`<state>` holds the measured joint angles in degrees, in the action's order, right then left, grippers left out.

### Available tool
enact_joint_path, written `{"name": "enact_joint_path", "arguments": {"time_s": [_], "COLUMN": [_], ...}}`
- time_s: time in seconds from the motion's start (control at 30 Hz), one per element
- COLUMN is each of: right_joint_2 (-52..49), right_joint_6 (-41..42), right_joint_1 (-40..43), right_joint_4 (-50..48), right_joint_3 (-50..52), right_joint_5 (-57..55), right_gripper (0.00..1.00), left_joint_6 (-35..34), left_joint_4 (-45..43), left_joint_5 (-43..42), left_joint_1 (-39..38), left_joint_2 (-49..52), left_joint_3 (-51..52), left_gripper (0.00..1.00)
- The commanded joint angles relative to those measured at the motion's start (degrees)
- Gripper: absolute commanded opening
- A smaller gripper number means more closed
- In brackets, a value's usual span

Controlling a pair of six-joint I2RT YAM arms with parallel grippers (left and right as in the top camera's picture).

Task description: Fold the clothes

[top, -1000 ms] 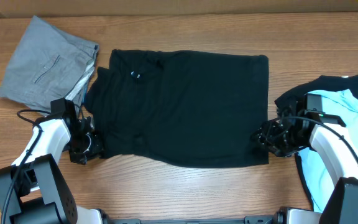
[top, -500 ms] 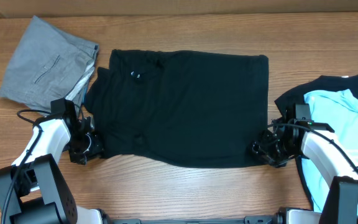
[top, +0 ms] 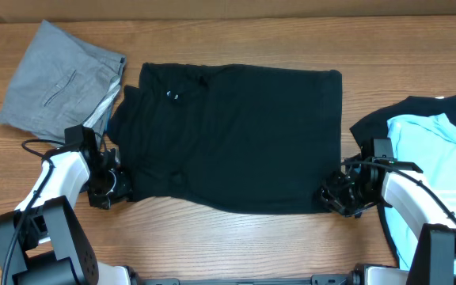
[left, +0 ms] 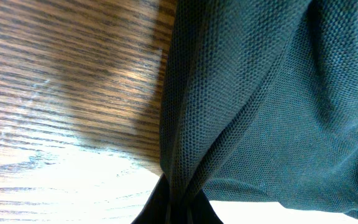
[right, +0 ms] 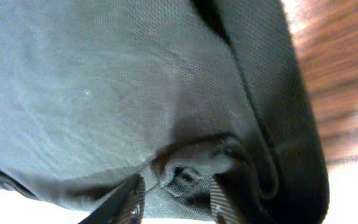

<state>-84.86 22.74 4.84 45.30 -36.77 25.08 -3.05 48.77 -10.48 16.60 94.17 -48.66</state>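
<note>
Wooden table [top: 236, 39]: bears all items, grain running left to right. Black shirt [top: 236, 134]: largest garment, lies flat at the centre of the table as a rough rectangle, a small white mark near its far left corner; the near edge runs slightly uneven and the left side is rumpled into folds. Light blue tee [top: 442, 158]: lies at the right edge of the table, just beside the black shirt, partly cut off by the overhead view and crossed by the right arm. Grey trousers [top: 54, 83]: folded, at the far left corner, the near right corner close to the shirt's left side. Left gripper [top: 113, 186]: down at the shirt's near left corner; the left wrist view shows the jaws clenched tight, the knit cloth drawn into a narrow gather that runs into the closed tips [left: 174, 208], bare wood to the side. Right gripper [top: 331, 194]: down at the shirt's near right corner; the right wrist view shows the two tips [right: 178, 200] partly apart, resting on the cloth beside the hem, with a small raised pucker of fabric standing between them; the jaws are not closed up on it, and a firm pinch is not evident
</note>
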Motion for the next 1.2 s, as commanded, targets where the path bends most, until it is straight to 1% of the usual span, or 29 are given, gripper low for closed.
{"name": "enact_joint_path", "arguments": {"time_s": [0.0, 0.13, 0.17, 0.23, 0.4, 0.47, 0.5, 0.63, 0.7, 0.8, 0.83, 0.93, 0.97, 1.07, 1.17], "right_joint_2": [-0.15, -0.13, -0.13, -0.13, 0.5, 1.27, 2.27, 5.57, 7.21, 8.63, 8.59, 7.56, 6.99, 4.33, 1.03], "right_joint_6": [1.68, 1.75, 1.73, 1.7, 1.29, 1.11, 1.11, 1.14, 1.14, 1.31, 1.31, 1.33, 1.33, 2.89, 3.06], "right_joint_1": [-0.28, -0.28, -0.28, -0.28, -0.22, -0.22, -0.22, -0.22, -0.22, -0.22, -0.22, -0.33, -0.33, -0.35, -0.39], "right_joint_4": [0.13, 0.17, 0.2, 0.17, 1.16, 3.08, 6.01, 12.66, 14.75, 15.19, 14.97, 13.44, 12.76, 11.19, 9.92], "right_joint_3": [0.9, 0.87, 0.87, 0.76, -0.96, -2.47, -4.46, -8.83, -10.16, -10.47, -10.45, -10.16, -9.92, -8.72, -7.67], "right_joint_5": [-0.63, -0.61, -0.61, -0.61, -0.63, -1.05, -3.08, -8.76, -9.77, -9.86, -9.84, -9.81, -9.84, -9.57, -8.15], "right_gripper": [0.29, 0.14, 0.08, 0.04, 0.04, 0.04, 0.04, 0.04, 0.04, 0.04, 0.08, 0.38, 0.43, 0.5, 0.49], "left_joint_6": [-0.2, -0.17, -0.17, -0.17, -0.13, -0.13, -0.13, -0.15, -0.17, -0.17, -0.17, -0.17, -0.17, -0.17, -0.17], "left_joint_4": [-0.2, -0.04, 0.02, 0.02, 0.24, 0.46, 0.68, 2.16, 3.65, 4.52, 4.52, 4.35, 4.31, 4.24, 4.0], "left_joint_5": [0.09, 0.11, 0.11, 0.13, 0.15, 0.15, 0.15, 0.44, 0.44, 0.39, 0.39, 0.37, 0.37, 0.39, 0.37], "left_joint_1": [0.35, 0.35, 0.35, 0.37, 0.37, 0.37, 0.37, 0.39, 0.59, 0.85, 0.85, 0.85, 0.85, 0.85, 0.85], "left_joint_2": [-0.17, -0.17, -0.17, -0.17, -0.17, -0.17, -0.17, -0.17, -0.17, -0.17, -0.17, -0.17, -0.17, -0.17, -0.17], "left_joint_3": [0.5, 0.5, 0.5, 0.5, 0.5, 0.5, 0.5, 0.44, 0.17, 0.02, 0.02, 0.02, 0.02, 0.02, 0.02], "left_gripper": [0.04, 0.04, 0.04, 0.04, 0.04, 0.04, 0.04, 0.04, 0.04, 0.04, 0.04, 0.04, 0.04, 0.04, 0.04]}}
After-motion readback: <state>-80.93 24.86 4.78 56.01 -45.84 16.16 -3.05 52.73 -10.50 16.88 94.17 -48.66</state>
